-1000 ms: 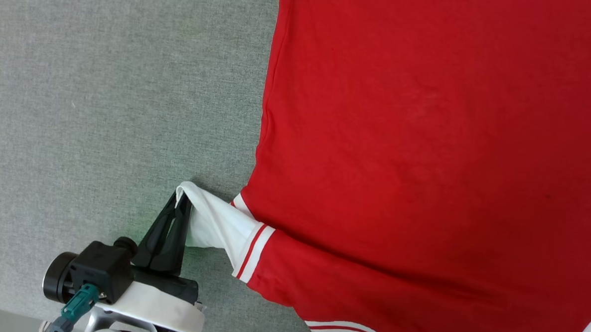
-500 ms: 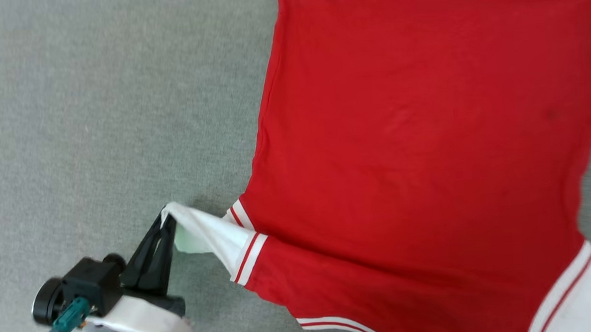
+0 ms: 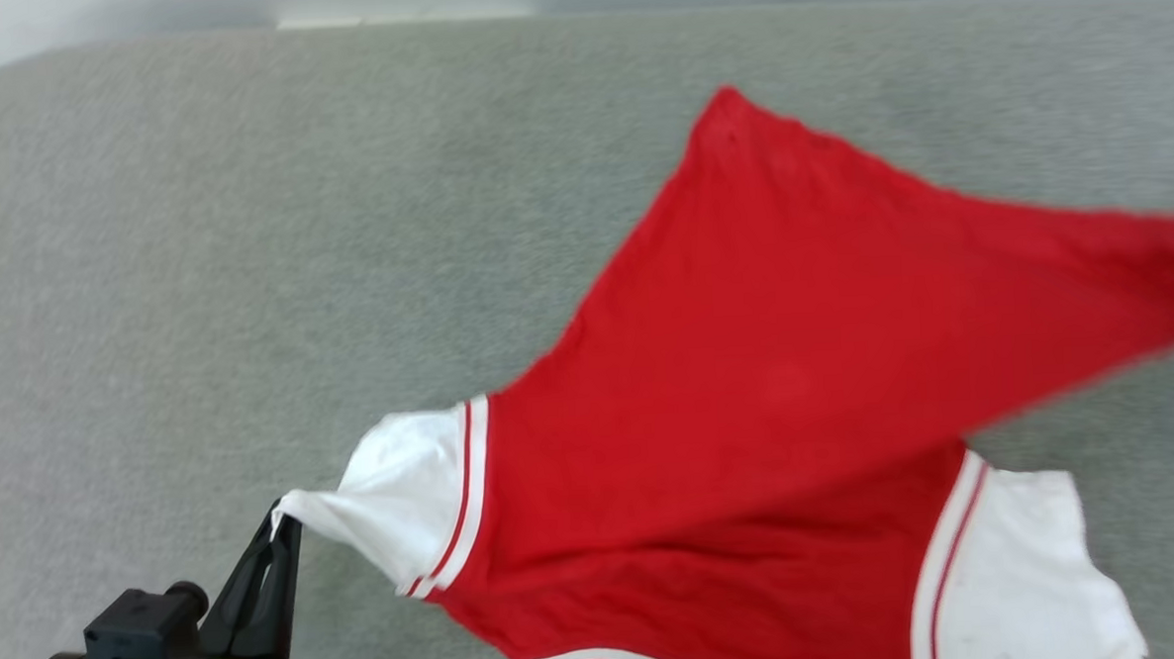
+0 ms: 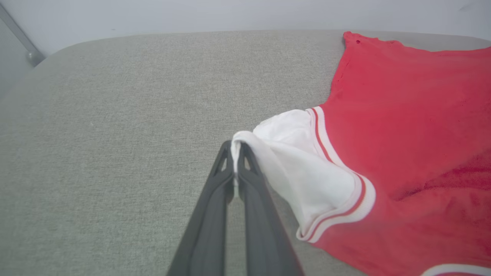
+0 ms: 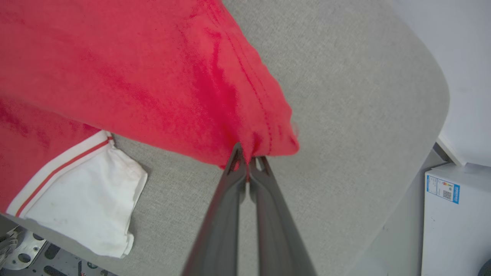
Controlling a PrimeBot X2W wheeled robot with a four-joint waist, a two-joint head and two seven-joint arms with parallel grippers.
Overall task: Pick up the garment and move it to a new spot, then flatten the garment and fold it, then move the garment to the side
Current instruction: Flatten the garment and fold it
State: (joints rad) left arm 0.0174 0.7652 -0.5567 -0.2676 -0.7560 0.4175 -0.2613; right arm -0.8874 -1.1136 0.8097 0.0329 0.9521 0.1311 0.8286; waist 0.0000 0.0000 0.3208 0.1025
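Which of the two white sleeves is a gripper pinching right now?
The sleeve on the robot's left, its edge clamped in the left gripper. The other white sleeve lies free on the grey surface; the right gripper grips red fabric.

A: is that surface a couch or what?
B: nah, it's a table covered in grey fabric, rounded corners. Plain pale wall behind it, white cabinet with a small sticker past one corner.

Head looks down, wrists close in — garment shared
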